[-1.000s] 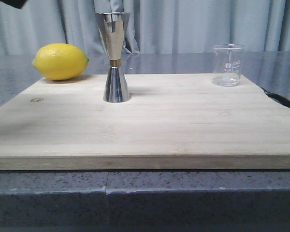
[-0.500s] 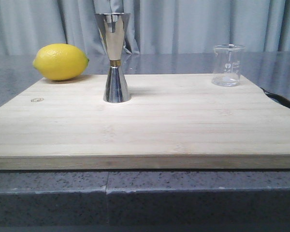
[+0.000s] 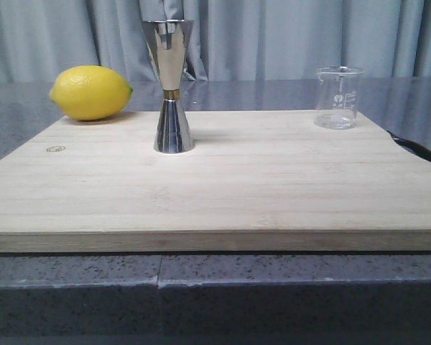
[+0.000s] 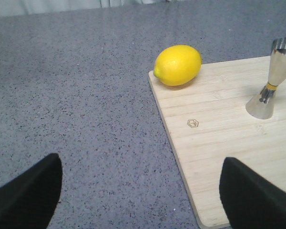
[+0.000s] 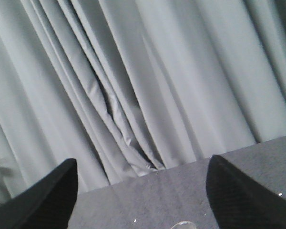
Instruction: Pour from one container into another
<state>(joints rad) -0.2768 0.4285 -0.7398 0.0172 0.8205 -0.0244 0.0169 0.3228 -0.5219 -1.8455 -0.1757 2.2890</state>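
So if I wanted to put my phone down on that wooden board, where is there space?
Plenty. The whole near half of the board is bare, and so is the stretch between the steel jigger and the glass beaker. The tighter spot is the far left corner, where the lemon sits close to the jigger. The grey counter left of the board is also bare.

one beaker [image 3: 338, 97], one jigger [image 3: 171, 86], one lemon [image 3: 90, 92], one board [image 3: 223, 190]

Open board [image 3: 273, 187] lies between the jigger [image 3: 171, 86] and the beaker [image 3: 337, 97] at far right; a lemon [image 3: 90, 92] blocks the far-left corner.
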